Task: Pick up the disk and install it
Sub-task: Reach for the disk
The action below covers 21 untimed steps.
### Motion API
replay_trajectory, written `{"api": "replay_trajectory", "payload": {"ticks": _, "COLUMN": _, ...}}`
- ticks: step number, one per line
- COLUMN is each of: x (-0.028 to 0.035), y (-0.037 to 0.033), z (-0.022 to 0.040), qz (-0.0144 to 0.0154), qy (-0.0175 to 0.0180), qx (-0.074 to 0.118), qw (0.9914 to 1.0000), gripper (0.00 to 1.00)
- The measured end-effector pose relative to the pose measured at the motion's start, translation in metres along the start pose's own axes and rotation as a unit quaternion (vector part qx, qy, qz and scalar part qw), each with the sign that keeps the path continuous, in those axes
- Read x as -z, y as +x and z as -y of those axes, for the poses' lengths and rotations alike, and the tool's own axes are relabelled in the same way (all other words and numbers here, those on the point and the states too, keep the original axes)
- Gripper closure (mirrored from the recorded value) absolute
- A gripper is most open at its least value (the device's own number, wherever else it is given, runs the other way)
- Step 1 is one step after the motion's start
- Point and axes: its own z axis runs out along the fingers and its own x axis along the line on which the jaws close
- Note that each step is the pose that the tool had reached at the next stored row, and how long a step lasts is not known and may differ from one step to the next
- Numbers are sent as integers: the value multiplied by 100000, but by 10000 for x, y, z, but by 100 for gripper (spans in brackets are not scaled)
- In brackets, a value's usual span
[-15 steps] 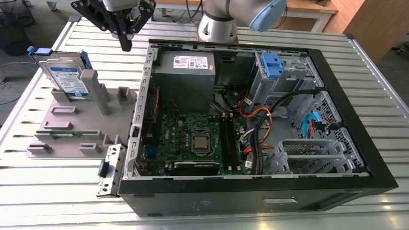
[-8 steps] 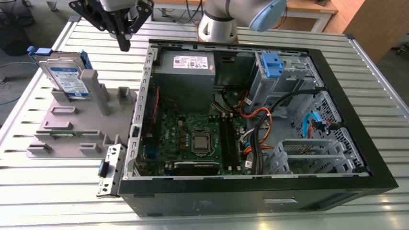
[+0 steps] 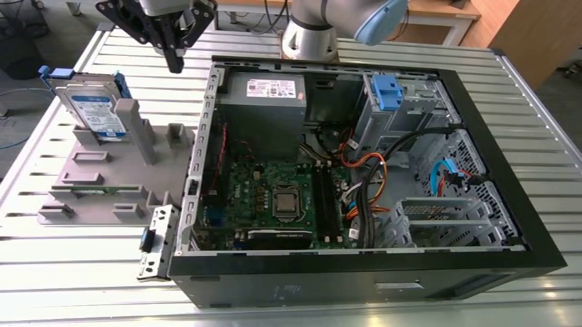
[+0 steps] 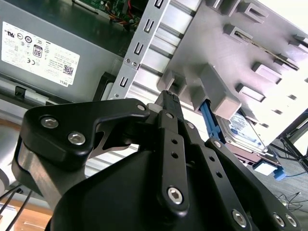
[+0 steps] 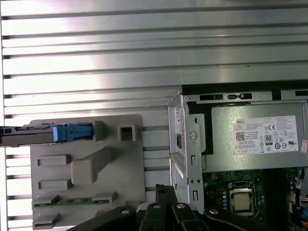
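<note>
I find the disk (image 3: 95,112) upright in its grey rack (image 3: 100,176) by the surface's (image 3: 538,119) edge, its top exposed for gripping. The jaws hang pressed together, empty, beside the open case (image 3: 318,279).

Bright, even light greets you in the exterior view, where the metal table (image 3: 73,286) shines softly and the computer case (image 3: 536,225) keeps its inner corners in shadow. In the first wrist view, glare streaks the table's slats. In the second wrist view, the grey tray (image 4: 269,19) washes out to white behind the dark gripper (image 4: 168,98).
</note>
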Motion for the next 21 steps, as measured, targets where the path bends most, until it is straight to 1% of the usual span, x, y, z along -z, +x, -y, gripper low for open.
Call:
{"api": "replay_trajectory", "payload": {"ticks": 12, "x": 0, "y": 34, "z": 3, "qz": -1, "qy": 1, "qx": -3, "qw": 100000, "gripper": 89}}
{"api": "replay_trajectory", "payload": {"ticks": 21, "x": 0, "y": 109, "z": 8, "qz": -1, "qy": 2, "qx": 0, "qw": 100000, "gripper": 89}}
